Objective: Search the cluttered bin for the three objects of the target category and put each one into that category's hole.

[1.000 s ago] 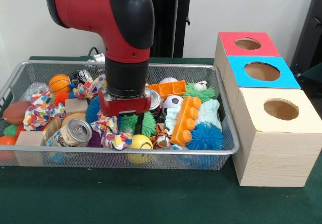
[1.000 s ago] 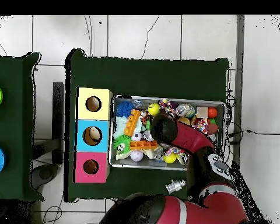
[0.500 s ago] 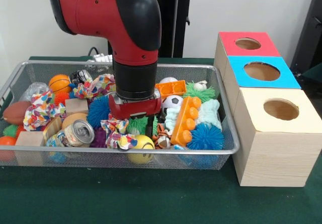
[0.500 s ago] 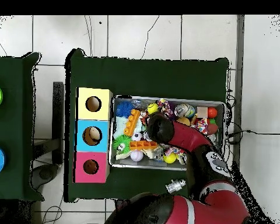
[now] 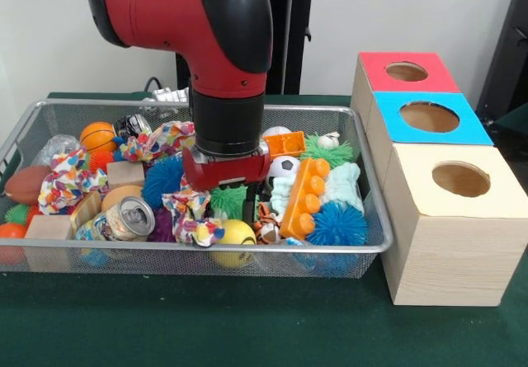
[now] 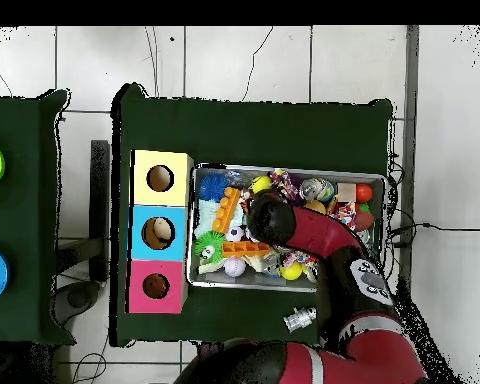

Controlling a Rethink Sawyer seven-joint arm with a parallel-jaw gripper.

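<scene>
Fingers [image 5: 247,211] on the gripper [image 5: 228,210] look spread apart, down in the pile on either side of a green spiky ball [image 5: 229,199]. As far as I can see they aren't clamped on it, or on anything else.

Progress-wise I'd call this early. The bin [image 5: 247,250] around the fingers is packed: a yellow ball [image 5: 233,235] just in front of them, an orange block [image 5: 304,198] and a blue spiky ball [image 5: 338,223] off toward the boxes, and a can [image 5: 128,217] on the other side.

The red box [image 5: 429,77], blue box [image 5: 462,128] and wooden box [image 5: 450,235] sit well clear of the fingers, outside the bin. I can't see inside the holes or tell which category is the target. Looks like grabbing and dropping are all still to do.
</scene>
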